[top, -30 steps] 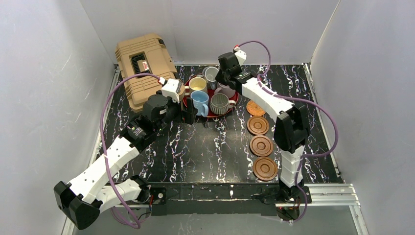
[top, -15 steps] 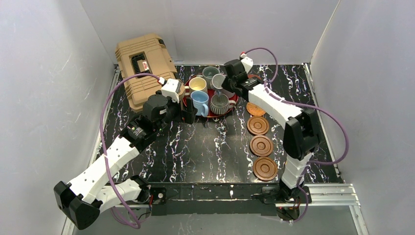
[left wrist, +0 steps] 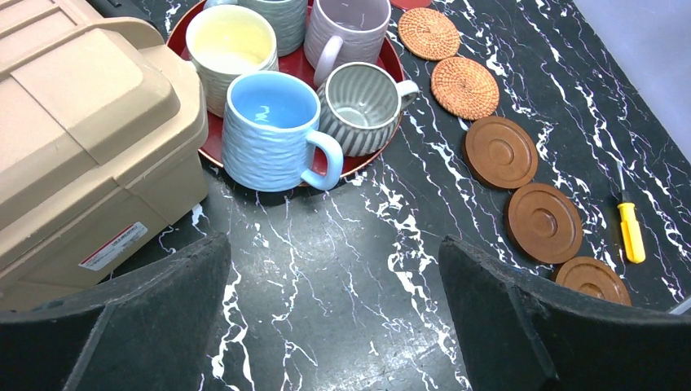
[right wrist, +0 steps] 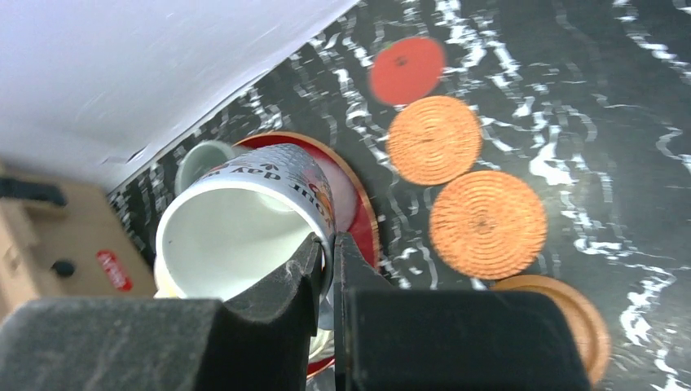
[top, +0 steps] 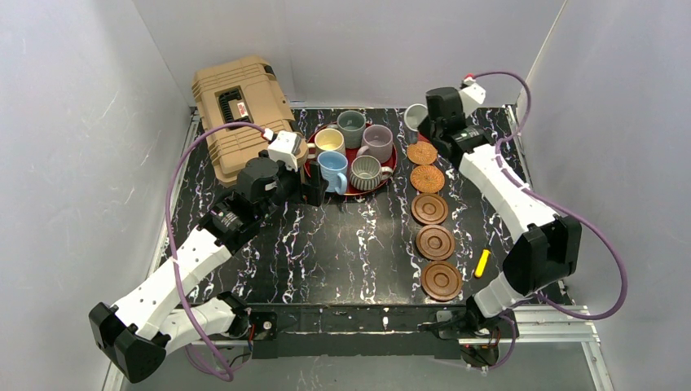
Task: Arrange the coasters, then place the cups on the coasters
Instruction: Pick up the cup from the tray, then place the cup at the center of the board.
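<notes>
**Coasters lined up, first cup on its way.** At far left a tan toolbox (top: 240, 114) sits on the black marbled tabletop (top: 350, 244). Beside it the left pincer (left wrist: 334, 252) hovers spread wide and holds nothing, facing the red tray (left wrist: 365, 161).

Five cups stand upright on that tray, mouths up. The cream-yellow mug (left wrist: 232, 45), the grey-green mug (left wrist: 281, 16) and the lilac mug (left wrist: 346, 28) are at the back. The light blue mug (left wrist: 273, 126) and the ribbed grey mug (left wrist: 363, 106) are in front, their handles turned roughly toward the coasters.

Right of the tray, six coasters lie in one line whose long axis runs from the far edge toward the arms' bases. The pinkish-red coaster (right wrist: 406, 59) is farthest, followed by the far orange coaster (right wrist: 434, 138) and the near orange coaster (right wrist: 487, 222). Three dark brown coasters (top: 434, 242) are nearest. All six are bare.

At the line's far end the right pincer (right wrist: 328, 252) pinches the wall of the white mug (right wrist: 244, 220), one finger inside the rim and one outside. The mug appears lifted off the tabletop, near the pinkish-red coaster. Its axis looks close to vertical, with the mouth up toward the wrist camera. Its handle is not visible. A yellow screwdriver (top: 482, 262) lies right of the brown coasters.

The arranging is not finished. No cup is on a coaster yet: one is in the air and five wait on the tray.
</notes>
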Available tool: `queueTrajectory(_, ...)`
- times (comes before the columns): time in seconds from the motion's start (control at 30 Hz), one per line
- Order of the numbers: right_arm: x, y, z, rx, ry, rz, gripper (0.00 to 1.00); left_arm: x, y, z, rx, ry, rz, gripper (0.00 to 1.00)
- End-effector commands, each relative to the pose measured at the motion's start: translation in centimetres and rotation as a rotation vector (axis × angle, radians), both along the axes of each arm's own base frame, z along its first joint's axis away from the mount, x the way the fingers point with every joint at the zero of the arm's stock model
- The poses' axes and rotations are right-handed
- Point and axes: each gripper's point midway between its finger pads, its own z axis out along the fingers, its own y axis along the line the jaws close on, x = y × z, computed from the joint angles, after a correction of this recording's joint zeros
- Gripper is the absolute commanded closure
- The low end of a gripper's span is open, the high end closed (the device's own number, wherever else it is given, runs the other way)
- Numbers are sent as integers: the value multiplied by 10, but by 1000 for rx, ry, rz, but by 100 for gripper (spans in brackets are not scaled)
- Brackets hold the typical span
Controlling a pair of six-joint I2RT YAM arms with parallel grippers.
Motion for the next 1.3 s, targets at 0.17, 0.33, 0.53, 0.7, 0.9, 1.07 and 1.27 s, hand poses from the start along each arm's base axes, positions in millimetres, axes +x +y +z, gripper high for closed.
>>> queueTrajectory(0.17, 11, -74, -7, 44, 64, -277, 99, -1, 7, 7, -9, -22, 22, 2)
queueTrajectory(0.33, 19, -86, -28, 68, 153, -364, 99, -1, 6, 6, -7, -19, 19, 2)
queueTrajectory(0.53, 33, -88, -56, 131, 222, -442, 99, -1, 6, 5, -4, -15, 19, 2)
queueTrajectory(0.7, 39, -77, -75, 189, 287, -456, 99, 2, 5, 1, 7, -16, 16, 2)
queueTrajectory(0.9, 29, -60, -75, 284, 304, -392, 99, 9, -21, -2, -12, -24, -76, 9)
queueTrajectory(1.07, 1, -59, -55, 321, 282, -344, 99, 13, -62, 4, 5, -61, -114, 11)
queueTrajectory(1.27, -39, -57, -31, 369, 245, -270, 99, 18, -126, -10, 31, -35, -148, 10)
